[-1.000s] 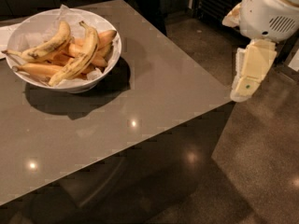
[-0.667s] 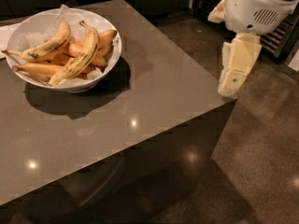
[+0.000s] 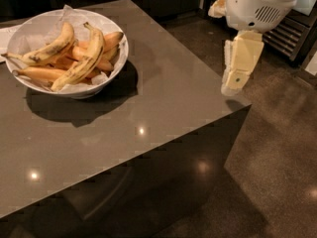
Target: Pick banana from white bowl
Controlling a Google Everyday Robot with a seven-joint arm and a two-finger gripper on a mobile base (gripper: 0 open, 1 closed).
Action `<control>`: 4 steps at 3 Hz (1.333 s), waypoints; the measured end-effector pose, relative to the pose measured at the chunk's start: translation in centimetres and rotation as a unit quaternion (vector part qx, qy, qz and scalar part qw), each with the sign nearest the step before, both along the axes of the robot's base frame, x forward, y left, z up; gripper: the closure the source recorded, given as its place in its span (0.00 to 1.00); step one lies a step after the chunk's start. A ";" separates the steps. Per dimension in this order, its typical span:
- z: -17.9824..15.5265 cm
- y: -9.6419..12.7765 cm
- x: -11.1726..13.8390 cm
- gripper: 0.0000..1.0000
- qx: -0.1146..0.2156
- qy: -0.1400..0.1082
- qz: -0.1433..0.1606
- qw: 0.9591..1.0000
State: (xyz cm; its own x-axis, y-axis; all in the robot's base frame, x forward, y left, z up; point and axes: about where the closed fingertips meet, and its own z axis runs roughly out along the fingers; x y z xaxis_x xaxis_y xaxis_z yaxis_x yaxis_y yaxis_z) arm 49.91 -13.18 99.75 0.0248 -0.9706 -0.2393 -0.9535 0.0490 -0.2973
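A: Where are we?
B: Hand (image 3: 234, 83) at surface's (image 3: 163, 93) right edge, grip open. Banana (image 3: 85, 61) on top in bowl (image 3: 121, 48), far left.
A: Risk?
B: We could grab a neighbour (image 3: 49, 48); they overlap.

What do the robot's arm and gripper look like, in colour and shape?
The arm ends in a rounded white housing with a slotted vent and a small dark hole. Below it, over the table corner, the gripper is a pale cream, blocky piece with one dark dot. No cables show.
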 end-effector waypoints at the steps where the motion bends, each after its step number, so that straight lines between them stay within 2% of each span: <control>1: 0.0 2.9 2.0 0.00 -0.022 -0.008 0.049 0.999; 2: 0.1 6.5 4.1 0.00 -0.046 -0.015 0.103 0.994; 4: 0.4 7.8 5.1 0.00 -0.043 -0.036 0.119 0.991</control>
State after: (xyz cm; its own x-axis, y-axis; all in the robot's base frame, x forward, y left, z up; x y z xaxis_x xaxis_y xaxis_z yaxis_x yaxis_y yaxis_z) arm 55.00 -5.33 100.10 0.2689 -0.9523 -0.1445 -0.9111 -0.2028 -0.3589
